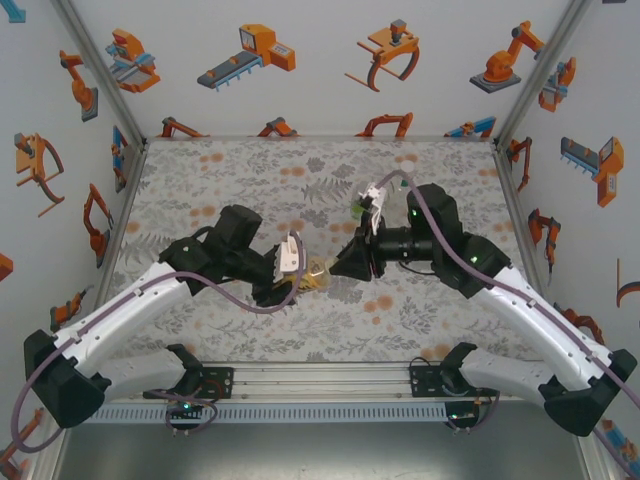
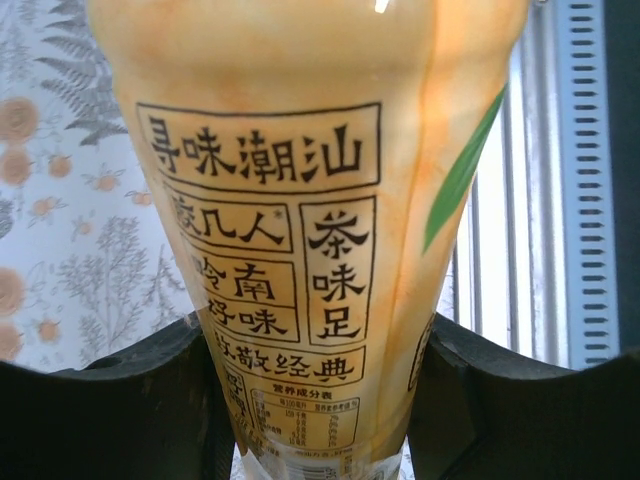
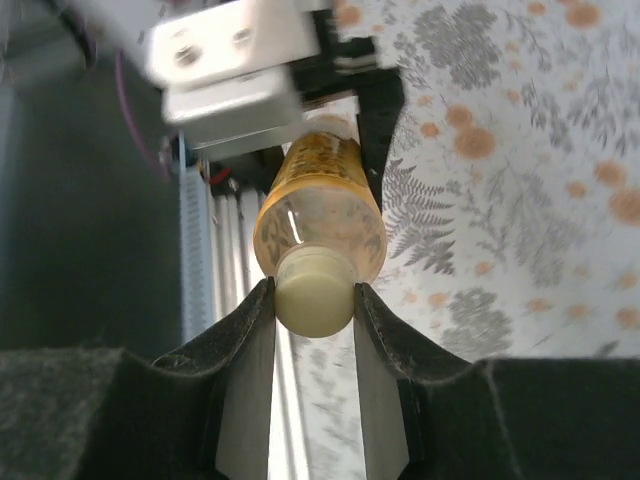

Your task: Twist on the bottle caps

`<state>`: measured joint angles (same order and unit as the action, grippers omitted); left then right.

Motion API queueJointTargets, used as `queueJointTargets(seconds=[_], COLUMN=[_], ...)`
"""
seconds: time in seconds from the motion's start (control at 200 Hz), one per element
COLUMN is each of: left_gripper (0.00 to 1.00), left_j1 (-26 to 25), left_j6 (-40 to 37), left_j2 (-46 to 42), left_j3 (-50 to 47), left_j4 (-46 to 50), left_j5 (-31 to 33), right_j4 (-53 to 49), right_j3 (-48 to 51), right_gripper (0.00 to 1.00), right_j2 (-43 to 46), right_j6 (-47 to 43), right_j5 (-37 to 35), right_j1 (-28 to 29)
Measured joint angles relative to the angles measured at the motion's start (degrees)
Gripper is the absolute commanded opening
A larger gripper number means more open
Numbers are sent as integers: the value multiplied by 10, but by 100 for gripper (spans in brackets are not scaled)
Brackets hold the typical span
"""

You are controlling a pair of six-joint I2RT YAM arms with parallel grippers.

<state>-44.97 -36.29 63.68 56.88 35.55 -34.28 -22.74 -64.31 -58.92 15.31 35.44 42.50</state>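
The amber-yellow bottle [image 1: 318,272] hangs above the table's near middle, lying almost level between the two arms. My left gripper [image 1: 297,275] is shut on its labelled body [image 2: 300,200], black fingers [image 2: 120,400] pressing both sides. A pale yellow-white cap [image 3: 313,295] sits on the bottle's neck, and my right gripper [image 3: 313,300] is shut on that cap from the opposite side, with the bottle [image 3: 320,195] pointing straight at it. In the top view the right gripper [image 1: 342,265] meets the bottle's mouth end.
A small greenish thing [image 1: 357,208] stands on the floral table [image 1: 250,170] behind the right wrist, partly hidden. A metal rail [image 1: 320,385] runs along the near edge. Walls close in the left, right and back sides.
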Motion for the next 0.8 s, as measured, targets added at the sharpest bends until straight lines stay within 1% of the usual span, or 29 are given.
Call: queueJointTargets(seconds=[0.215, 0.315, 0.486, 0.661, 0.721, 0.746, 0.756, 0.761, 0.766, 0.796], left_gripper=[0, 0, 0, 0, 0, 0, 0, 0, 0, 0], left_j1=[1, 1, 4, 4, 4, 4, 4, 4, 4, 4], left_j6=[16, 21, 27, 29, 29, 29, 29, 29, 29, 29], left_j2=[-5, -5, -5, -5, -5, -5, -5, -5, -5, -5], left_j3=[-5, -11, -12, -12, -12, -12, -12, -12, -12, -12], left_j4=[-14, -14, -13, -14, -16, -17, -17, -18, -18, -22], left_j5=[58, 78, 100, 104, 103, 103, 102, 102, 102, 100], right_j4=[39, 35, 34, 32, 28, 26, 24, 24, 23, 19], right_j3=[45, 56, 57, 60, 57, 54, 53, 52, 52, 46], right_gripper=[0, 0, 0, 0, 19, 29, 34, 38, 38, 47], right_j2=[8, 1, -14, -13, -13, -13, -13, -13, -13, -13], right_j6=[320, 426, 522, 548, 539, 535, 530, 529, 527, 516], right_j5=[-107, -133, -157, -166, -167, -167, -167, -167, -167, -167], right_j1=[0, 0, 0, 0, 0, 0, 0, 0, 0, 0])
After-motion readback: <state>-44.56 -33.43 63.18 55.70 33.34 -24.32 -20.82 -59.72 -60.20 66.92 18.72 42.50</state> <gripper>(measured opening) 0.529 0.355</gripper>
